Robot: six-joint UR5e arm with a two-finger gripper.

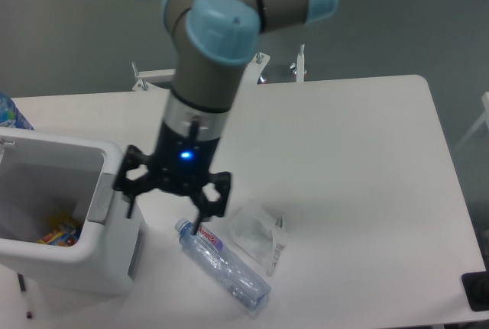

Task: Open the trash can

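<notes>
The arm [221,31] reaches down from above, its gripper [166,214] pointing downward, jaws seemingly spread wide.

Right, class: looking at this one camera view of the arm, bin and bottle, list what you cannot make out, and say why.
- Bin: left side cut off by the frame edge; no lid can be made out.
- Items inside the bin: too small and blurred to identify.
- Bottle label: blurred, unreadable.
- Clear wrapper: contents too faint to tell.
- End effector: fingertips open; contact with the bin rim unclear.
- Blue object at left: cropped.
</notes>
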